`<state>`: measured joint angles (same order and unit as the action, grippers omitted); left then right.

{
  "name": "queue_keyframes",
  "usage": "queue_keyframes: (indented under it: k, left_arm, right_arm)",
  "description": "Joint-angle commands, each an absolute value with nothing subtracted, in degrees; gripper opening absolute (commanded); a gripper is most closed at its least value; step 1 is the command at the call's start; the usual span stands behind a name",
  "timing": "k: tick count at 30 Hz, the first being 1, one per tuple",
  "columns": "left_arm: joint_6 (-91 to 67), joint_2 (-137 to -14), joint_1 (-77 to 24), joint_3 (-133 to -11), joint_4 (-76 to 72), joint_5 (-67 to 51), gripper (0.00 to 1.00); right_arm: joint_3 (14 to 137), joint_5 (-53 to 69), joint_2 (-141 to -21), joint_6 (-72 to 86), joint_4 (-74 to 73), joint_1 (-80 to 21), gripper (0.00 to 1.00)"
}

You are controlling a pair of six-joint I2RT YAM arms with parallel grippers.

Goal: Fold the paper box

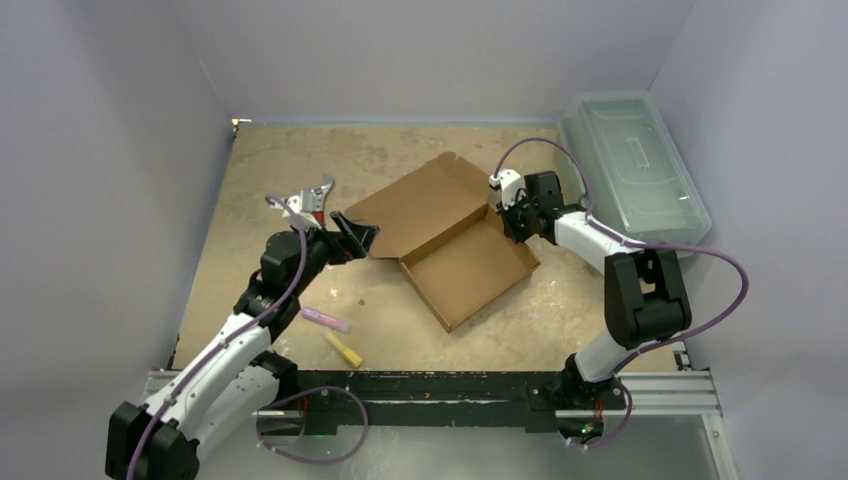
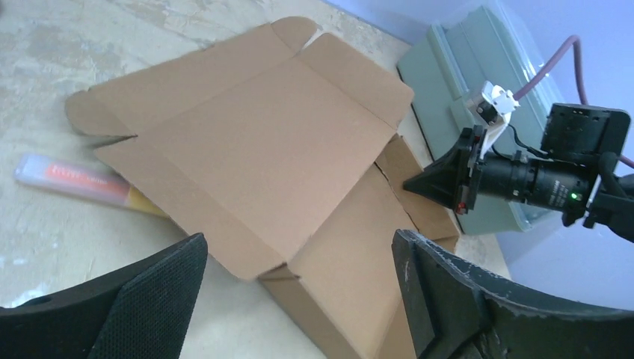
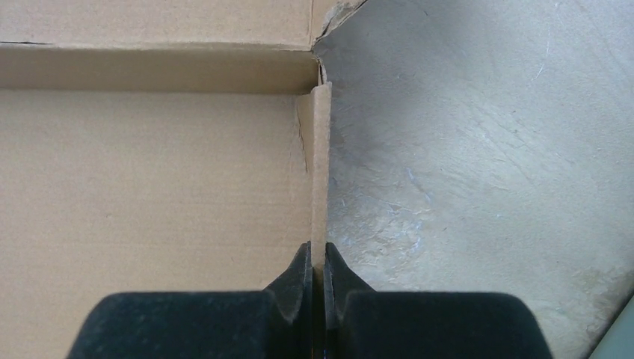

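The brown paper box [image 1: 450,235] lies mid-table, its shallow tray toward me and its lid spread flat to the far left. My left gripper [image 1: 358,237] hovers at the box's left corner, open wide. In the left wrist view, both fingers [image 2: 149,299] stand far apart with the box [image 2: 254,149] beyond them and nothing between them. My right gripper [image 1: 507,213] is at the tray's right side. In the right wrist view, the gripper [image 3: 318,258] is shut on the thin upright side wall [image 3: 320,172] of the box.
A translucent pale-green plastic bin [image 1: 630,165] stands at the back right, close behind the right arm. A pink tube [image 1: 326,319] and a yellow stick [image 1: 343,349] lie on the table left of the box, near the left arm. Walls enclose the table.
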<state>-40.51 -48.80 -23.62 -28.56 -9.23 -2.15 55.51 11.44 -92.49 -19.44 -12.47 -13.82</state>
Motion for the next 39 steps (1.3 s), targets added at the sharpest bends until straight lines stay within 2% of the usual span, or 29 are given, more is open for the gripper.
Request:
queue_keyframes:
  k: [1,7,10,14,23,29,39]
  left_arm:
    - [-47.54,-41.85,-23.21,-23.58,-2.07,-3.99,0.93]
    - [-62.2,-36.97,-23.29,-14.13,-4.26,-10.78,0.9]
    - [-64.11,-38.15,-24.53,-14.76,-2.69,-11.13,0.9]
    - [-64.05,-43.54,-31.33,-20.43,3.44,-2.94,0.89]
    - [-73.55,-66.07,-53.3,-38.97,20.64,22.69,0.86]
    - [-76.78,-75.37,-56.34,-44.47,21.49,24.83,0.76]
    - [-75.7,-80.42,-56.75,-47.6,21.35,26.53,0.74]
  right_arm:
    - [56.24,10.89,-92.8,-20.3,-11.53,-13.95,0.0]
    - [57.09,12.05,-94.44,-20.27,-13.1,-13.96,0.0]
    - [57.39,12.42,-95.07,-20.36,-13.76,-13.95,0.01]
    - [57.63,12.81,-95.57,-20.39,-14.18,-13.94,0.07]
    - [57.57,12.68,-95.87,-20.55,-14.54,-13.87,0.19]
    - [57.57,12.83,-96.07,-21.16,-14.59,-13.89,0.25]
    - [58.57,9.11,-97.52,-19.92,-11.36,-14.53,0.29]
